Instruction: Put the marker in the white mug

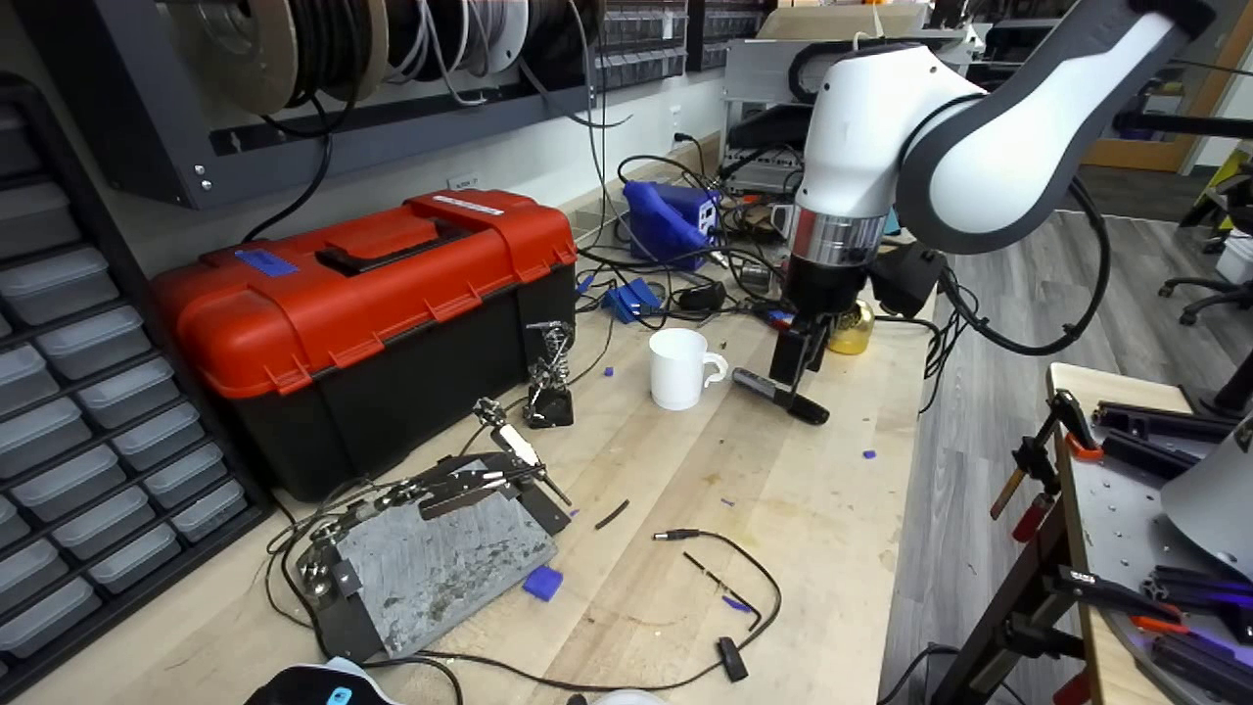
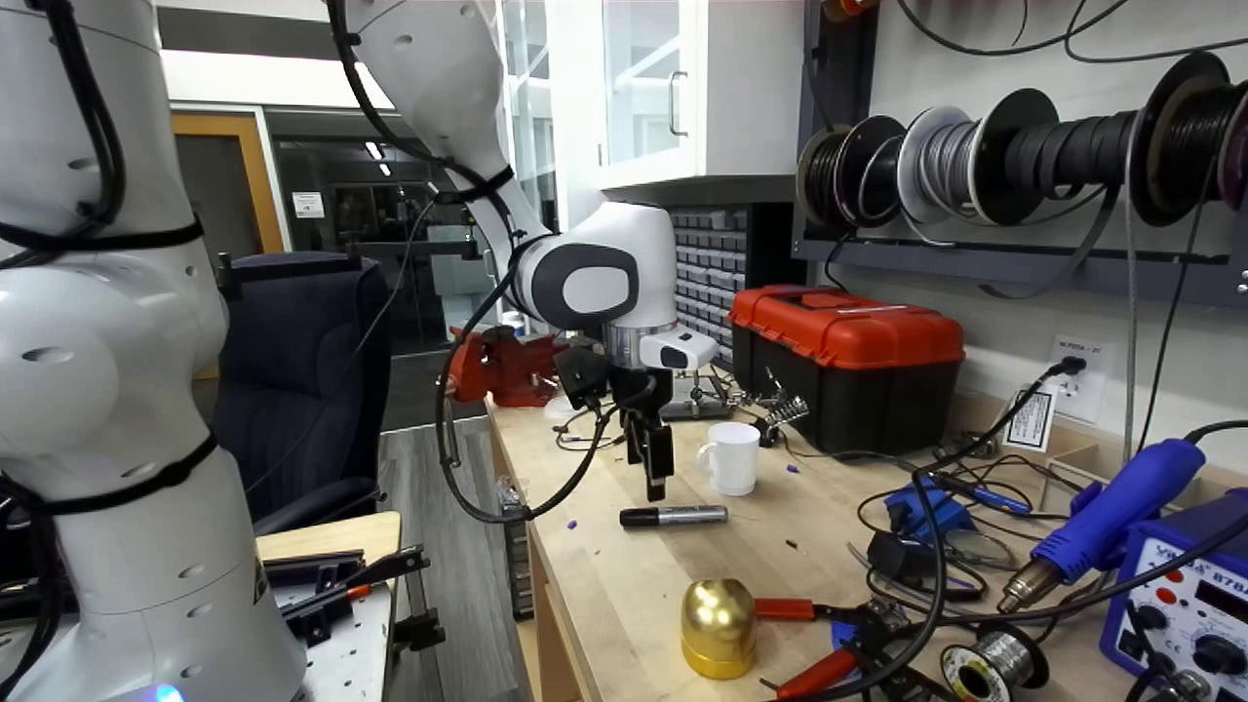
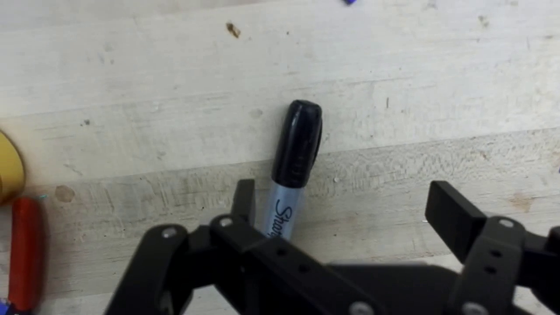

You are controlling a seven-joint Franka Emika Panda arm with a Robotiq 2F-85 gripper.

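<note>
One marker lay on the bench near the mug, below the spread claw but way closer to one finger, so a lopsided squeeze could've rolled it away imo.

Marker, white mug on bench

Red-lidded toolbox on bench; gold dome just beside red handle.

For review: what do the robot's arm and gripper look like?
The rounded white arm has dark grey oval trim, a silver metal collar and a black cable held by black straps. The black gripper has blocky fingers and silvery screw heads.
</note>
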